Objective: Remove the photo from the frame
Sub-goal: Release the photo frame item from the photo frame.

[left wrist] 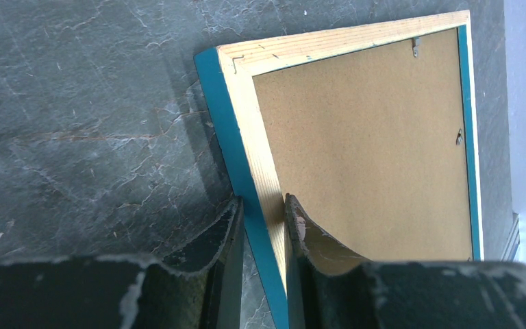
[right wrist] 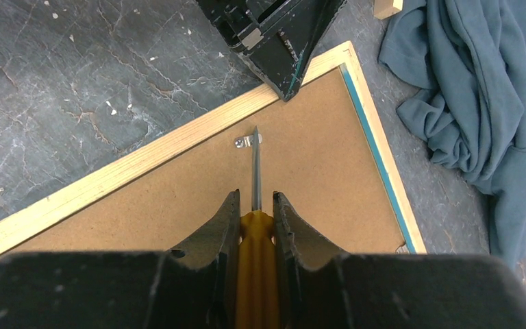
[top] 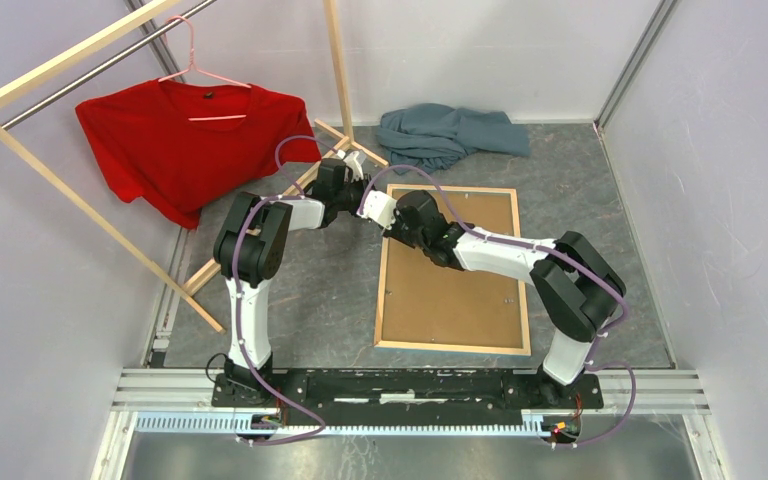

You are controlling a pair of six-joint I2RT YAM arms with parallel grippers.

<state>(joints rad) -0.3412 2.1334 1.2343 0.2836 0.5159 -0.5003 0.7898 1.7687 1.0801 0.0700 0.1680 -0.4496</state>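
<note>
Yellow screwdriver (right wrist: 255,247) tight in right gripper (right wrist: 255,200), tip at clip (right wrist: 246,142).

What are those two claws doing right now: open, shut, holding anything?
Left gripper: closed on the edge of the frame.
Right gripper: closed on a yellow-handled screwdriver, its tip at a metal clip on the backing board.

Bright, even overhead light, soft shadows; nearest wrist-view foregrounds slightly blurred.
</note>
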